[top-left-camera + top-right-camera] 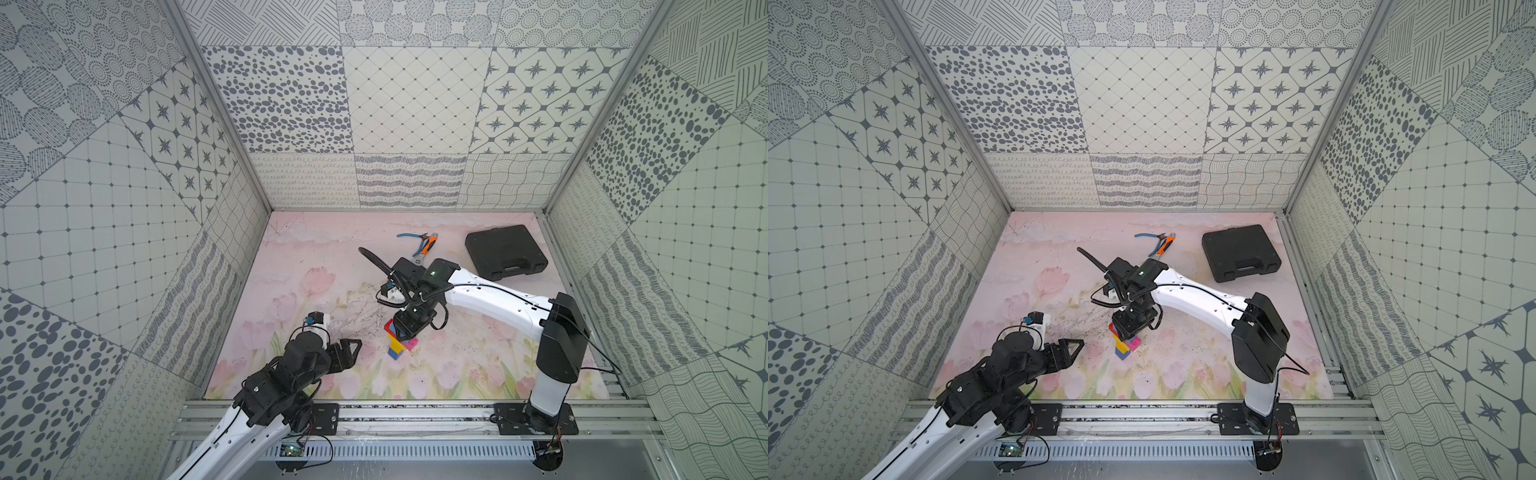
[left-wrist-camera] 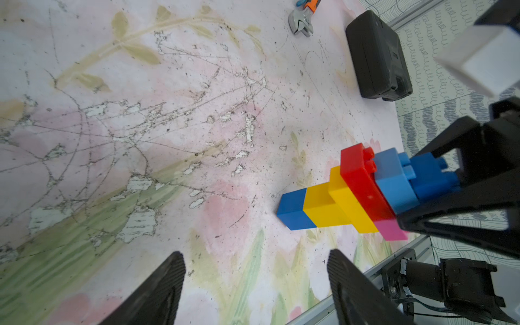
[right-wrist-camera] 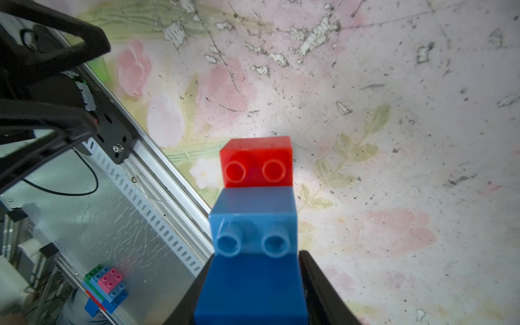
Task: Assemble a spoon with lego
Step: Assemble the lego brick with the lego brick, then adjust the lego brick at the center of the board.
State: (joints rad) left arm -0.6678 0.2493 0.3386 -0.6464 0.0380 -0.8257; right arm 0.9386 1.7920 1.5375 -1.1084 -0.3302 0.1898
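Spoon (image 2: 351, 194) upright, right gripper (image 3: 254, 267) clamping top

The spoon (image 2: 351, 194) has blue, yellow, red, pink, light blue and dark blue bricks. The mat (image 1: 332, 257) is pale pink, printed with pink tulips and green leaves, and scratched white in places. The case (image 1: 505, 251) is black. The walls (image 1: 415, 104) carry grey dots, stars and grids.

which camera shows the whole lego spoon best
The left wrist view: the spoon shows side-on, blue handle tip to head. In both top views it is small and partly covered; the right wrist view shows only red, light blue and dark blue bricks close up.
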